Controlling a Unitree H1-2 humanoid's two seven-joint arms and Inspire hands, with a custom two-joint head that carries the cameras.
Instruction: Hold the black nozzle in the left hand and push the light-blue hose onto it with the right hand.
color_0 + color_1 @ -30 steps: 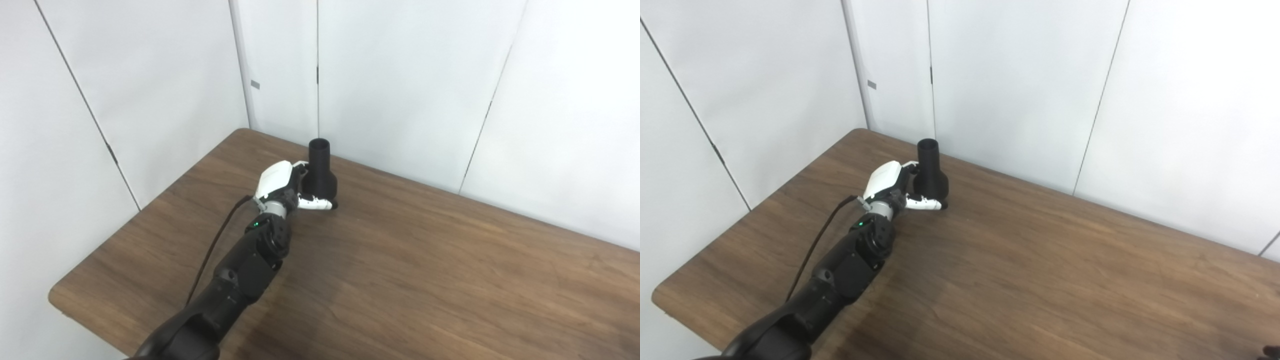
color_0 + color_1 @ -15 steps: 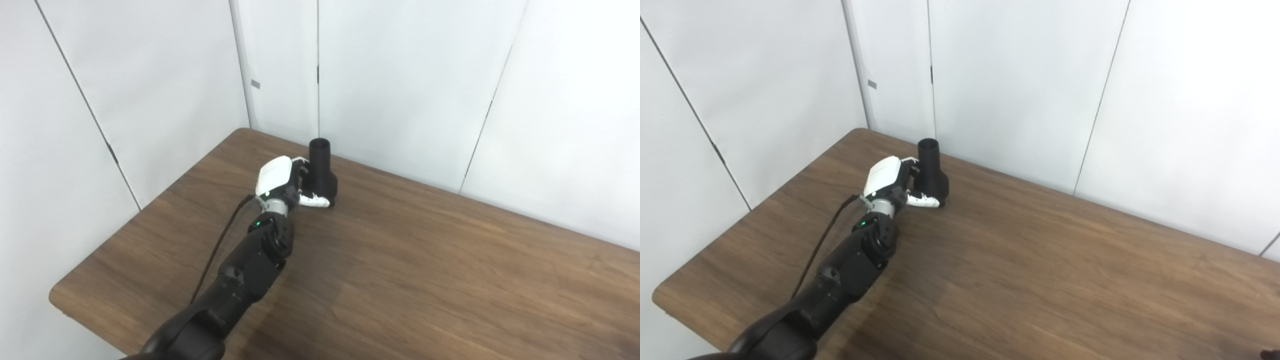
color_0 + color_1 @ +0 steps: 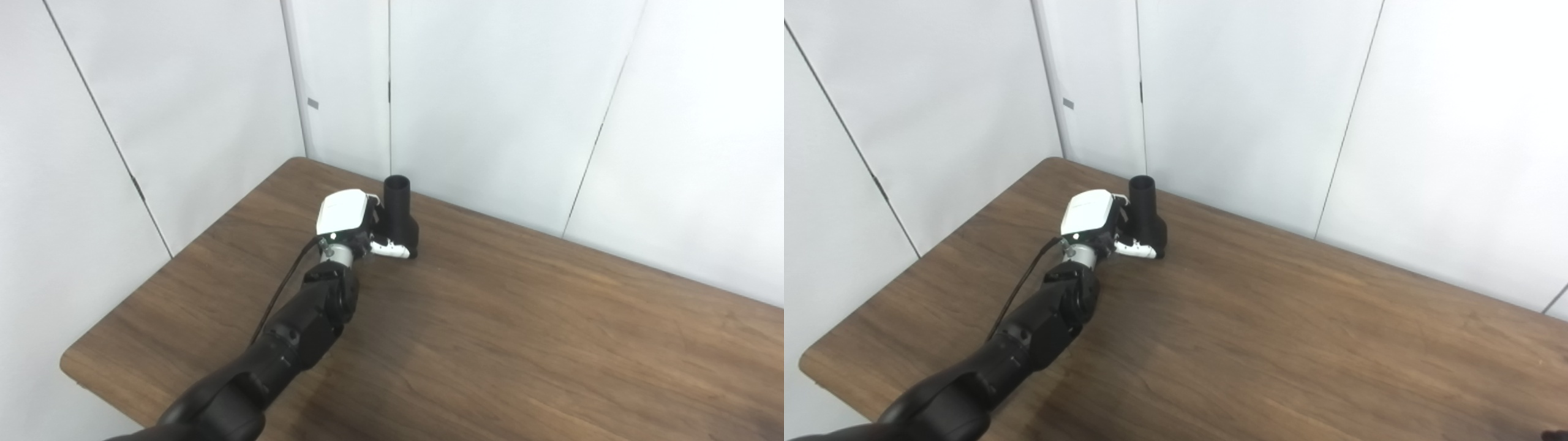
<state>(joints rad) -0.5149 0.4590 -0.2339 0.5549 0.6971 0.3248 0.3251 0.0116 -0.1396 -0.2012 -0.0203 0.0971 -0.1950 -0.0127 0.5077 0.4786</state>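
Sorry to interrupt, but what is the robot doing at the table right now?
Its left hand is wrapped around the lower body of a black nozzle, which stands upright near the far edge of the wooden table. Only the fingertips of the right hand show, and the light-blue hose is not in view, so nothing is fitted yet.

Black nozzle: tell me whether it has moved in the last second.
Yes. The black nozzle has shifted slightly right along the table, judged against the wall seam behind, gripped by the left hand.

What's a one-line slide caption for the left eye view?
Left hand wrapped around the lower body of the upright black nozzle near the wooden table's far edge.
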